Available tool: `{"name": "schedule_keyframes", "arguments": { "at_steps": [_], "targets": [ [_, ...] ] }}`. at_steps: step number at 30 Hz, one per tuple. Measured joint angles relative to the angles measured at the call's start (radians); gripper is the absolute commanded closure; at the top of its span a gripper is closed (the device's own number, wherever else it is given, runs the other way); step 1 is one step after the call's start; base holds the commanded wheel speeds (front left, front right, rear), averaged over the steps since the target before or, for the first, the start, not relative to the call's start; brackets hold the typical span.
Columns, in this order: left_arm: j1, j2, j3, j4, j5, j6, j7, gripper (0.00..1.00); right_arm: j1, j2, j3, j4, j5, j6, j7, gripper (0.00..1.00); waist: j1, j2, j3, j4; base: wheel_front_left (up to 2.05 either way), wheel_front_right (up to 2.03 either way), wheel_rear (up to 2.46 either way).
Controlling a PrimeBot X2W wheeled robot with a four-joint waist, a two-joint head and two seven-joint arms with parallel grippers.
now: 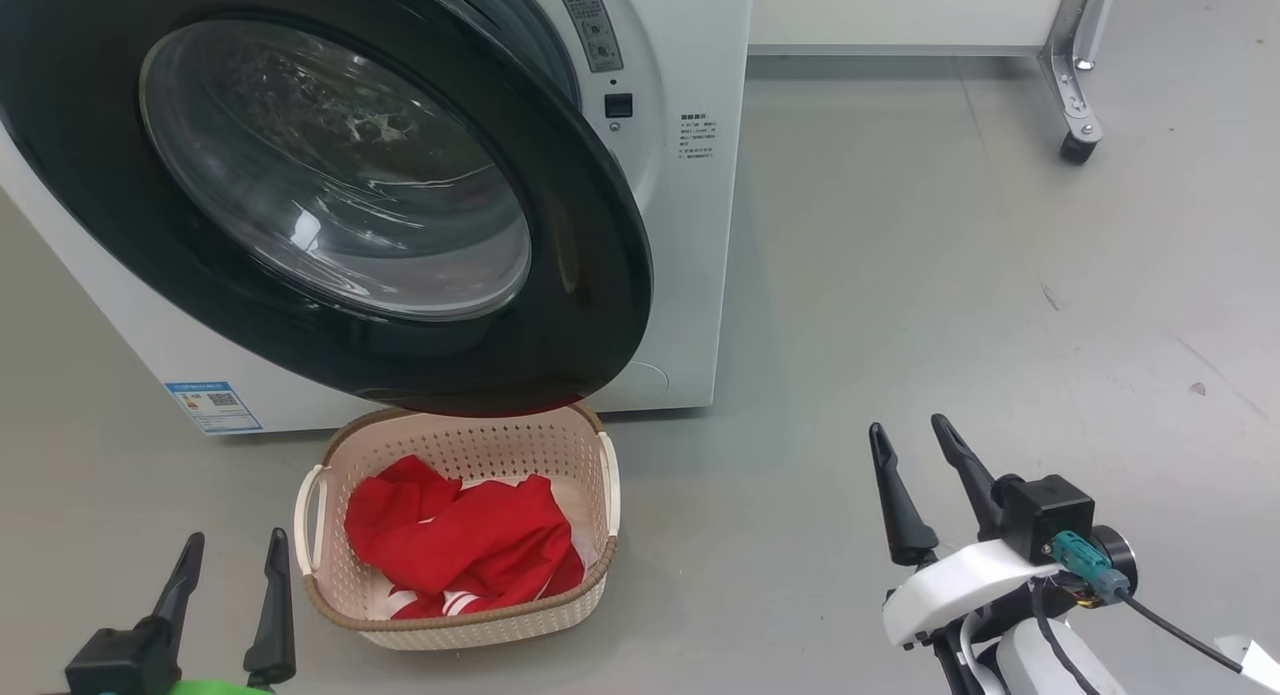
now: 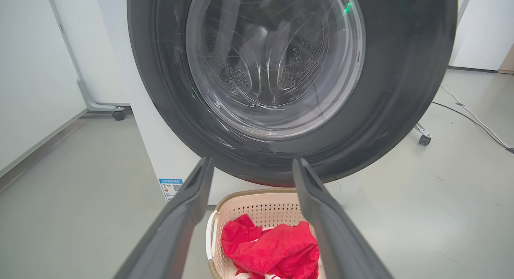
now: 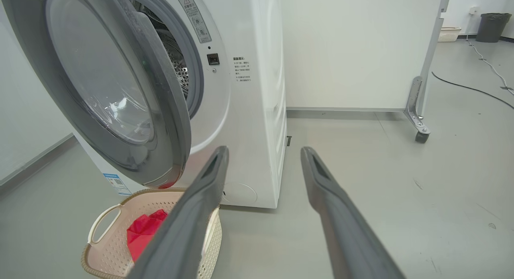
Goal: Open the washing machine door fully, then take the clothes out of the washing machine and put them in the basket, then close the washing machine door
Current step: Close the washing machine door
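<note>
**Door ajar, clothes in basket, both claws free**

The washing machine door [image 1: 330, 190] stands partly swung out from the washing machine [image 1: 690, 235]. In the right wrist view a gap shows between the door and the front panel, with the grey gasket [image 3: 195, 76] and a strip of perforated drum behind it. The door's lower black rim overhangs the far end of the basket [image 1: 455, 627].

The basket sits on the grey floor [image 1: 900, 275] just in front of the machine, to the right of the blue label [image 1: 213, 405]. The clothes [image 1: 470, 540] lie heaped inside it, red with white stripes showing at the near edge.

The left gripper [image 1: 236, 538] hangs just left of the basket, its 2 fingers spread wide, nothing between them and touching nothing. The right gripper [image 1: 908, 427] is well to the right of the basket above bare floor, its 2 fingers likewise parted and holding nothing.

A metal leg with 1 caster [image 1: 1078, 145] stands on the floor beyond the machine's right side.
</note>
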Motion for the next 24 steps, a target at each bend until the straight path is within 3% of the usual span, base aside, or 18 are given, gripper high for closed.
{"name": "schedule_keyframes", "arguments": {
  "at_steps": [1, 2, 11, 17, 24],
  "targets": [
    [0.000, -0.004, 0.004, -0.001, 0.005, 0.000, 0.000, 0.00, 0.000, 0.000, 0.000, -0.003, -0.004, 0.001, 0.000, 0.65, 0.0000, 0.0000, 0.000, 0.000, 0.00, 0.00, 0.00],
    [0.000, -0.008, 0.006, -0.002, 0.009, -0.001, 0.000, 0.00, 0.000, 0.000, 0.000, -0.013, -0.005, 0.005, 0.000, 1.00, 0.0000, 0.0000, 0.001, 0.001, 0.00, 0.00, 0.00],
    [0.000, -0.031, 0.025, -0.017, 0.047, -0.020, 0.000, 0.00, -0.015, -0.001, 0.010, -0.093, -0.033, 0.049, 0.000, 1.00, 0.0000, 0.0000, 0.009, 0.012, 0.00, 0.00, 0.00],
    [-0.006, -0.048, 0.006, -0.018, 0.062, -0.036, 0.000, 0.00, -0.087, -0.038, 0.103, -0.091, -0.112, 0.103, 0.000, 1.00, 0.0000, 0.0000, 0.028, 0.036, 0.00, 0.00, 0.00],
    [-0.027, -0.063, -0.012, -0.017, 0.071, -0.049, 0.000, 0.00, -0.174, -0.060, 0.164, -0.071, -0.149, 0.114, 0.000, 1.00, 0.0000, 0.0000, 0.048, 0.095, 0.00, 0.00, 0.00]
  ]
}}
